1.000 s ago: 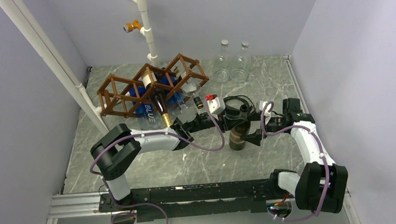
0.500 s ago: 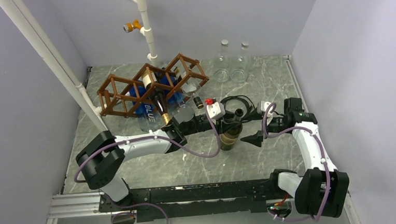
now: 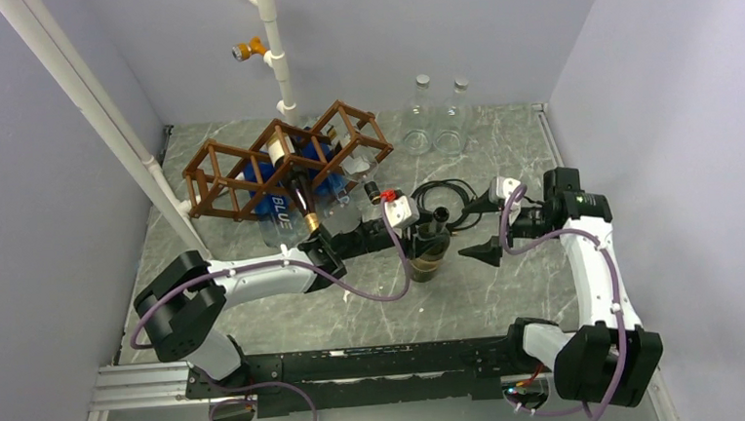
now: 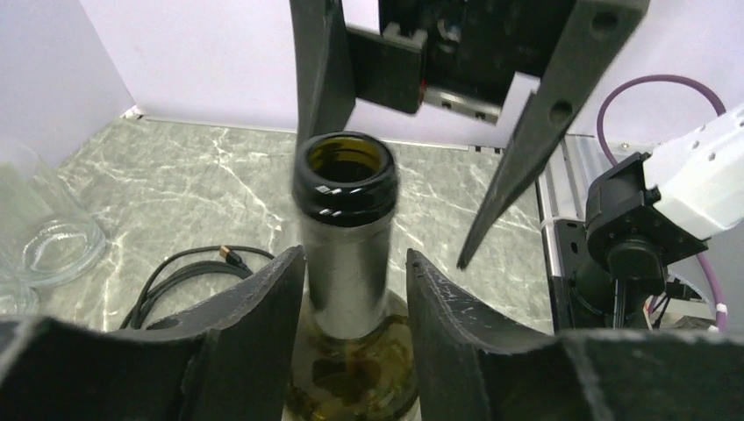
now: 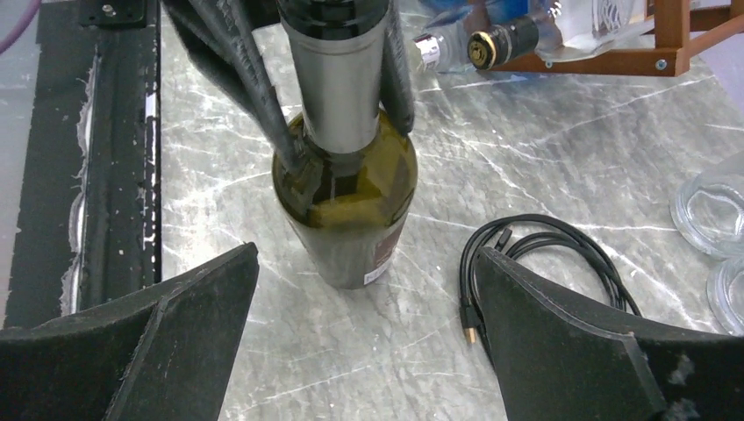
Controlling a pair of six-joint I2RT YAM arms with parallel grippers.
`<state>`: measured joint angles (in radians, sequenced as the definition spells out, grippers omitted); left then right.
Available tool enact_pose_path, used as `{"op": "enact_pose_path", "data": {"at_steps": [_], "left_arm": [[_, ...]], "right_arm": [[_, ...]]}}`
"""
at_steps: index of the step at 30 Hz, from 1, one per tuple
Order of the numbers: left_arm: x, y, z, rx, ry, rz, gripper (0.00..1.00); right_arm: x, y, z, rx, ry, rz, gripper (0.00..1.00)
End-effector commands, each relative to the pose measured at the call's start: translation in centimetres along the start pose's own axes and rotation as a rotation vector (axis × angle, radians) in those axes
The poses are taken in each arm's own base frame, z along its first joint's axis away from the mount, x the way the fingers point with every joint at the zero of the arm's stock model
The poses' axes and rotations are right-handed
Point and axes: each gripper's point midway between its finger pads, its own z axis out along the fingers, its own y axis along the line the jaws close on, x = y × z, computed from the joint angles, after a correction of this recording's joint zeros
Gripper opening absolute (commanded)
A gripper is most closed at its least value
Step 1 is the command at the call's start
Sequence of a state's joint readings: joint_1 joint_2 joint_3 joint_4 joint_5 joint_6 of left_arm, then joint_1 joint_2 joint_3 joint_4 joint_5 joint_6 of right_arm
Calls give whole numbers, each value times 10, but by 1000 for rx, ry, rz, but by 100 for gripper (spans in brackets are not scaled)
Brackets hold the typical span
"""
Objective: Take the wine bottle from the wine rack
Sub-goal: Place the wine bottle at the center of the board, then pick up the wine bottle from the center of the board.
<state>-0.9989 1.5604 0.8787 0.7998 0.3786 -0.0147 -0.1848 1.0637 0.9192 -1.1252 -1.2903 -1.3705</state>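
The wine bottle (image 3: pixel 428 258), olive-green glass with a dark open neck, stands upright on the marble table, apart from the brown wooden wine rack (image 3: pixel 218 171) at the back left. My left gripper (image 3: pixel 427 233) is half open around its neck; in the left wrist view my fingers (image 4: pixel 263 298) flank the neck of the bottle (image 4: pixel 344 228). My right gripper (image 3: pixel 474 229) is open and empty, just right of the bottle. In the right wrist view the bottle (image 5: pixel 346 206) stands beyond my wide-open gripper (image 5: pixel 364 259), and a corner of the rack (image 5: pixel 676 35) shows.
The rack still holds a blue bottle (image 3: pixel 272 203) and a dark gold-capped bottle (image 3: pixel 302 203). Two clear glass bottles (image 3: pixel 438 117) stand at the back. A coiled black cable (image 3: pixel 448 190) lies behind the wine bottle. White pipes (image 3: pixel 276 50) run up the back wall.
My right gripper stayed open and rose a little. My left gripper, on the neck, shifted the bottle a little to the left.
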Motion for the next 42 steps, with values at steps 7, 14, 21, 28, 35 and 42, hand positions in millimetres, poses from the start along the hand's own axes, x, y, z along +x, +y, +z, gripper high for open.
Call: {"op": "enact_pose_path", "data": {"at_steps": [7,14,21,28,35,42], "left_arm": [[-17,-4,-15,-33,-28,-40,74],[-30,2,-33,-95,-3,-21,99],[-26,6,-63,-171,134,-50,99],[-22,0,-101,-216,216,-73,100],[-20,5,-126,-314,274,-128,99],[-24,11,-136,-357,277,-105,100]], "right_arm": [[-35,4,-12,-77,43,-16,98],[-59,6,2,-155,63,-42,98],[-74,-3,31,-190,118,-104,98],[-82,-6,55,-256,129,-98,97],[-83,-2,71,-294,141,-82,82],[-77,-3,73,-292,147,-72,66]]}}
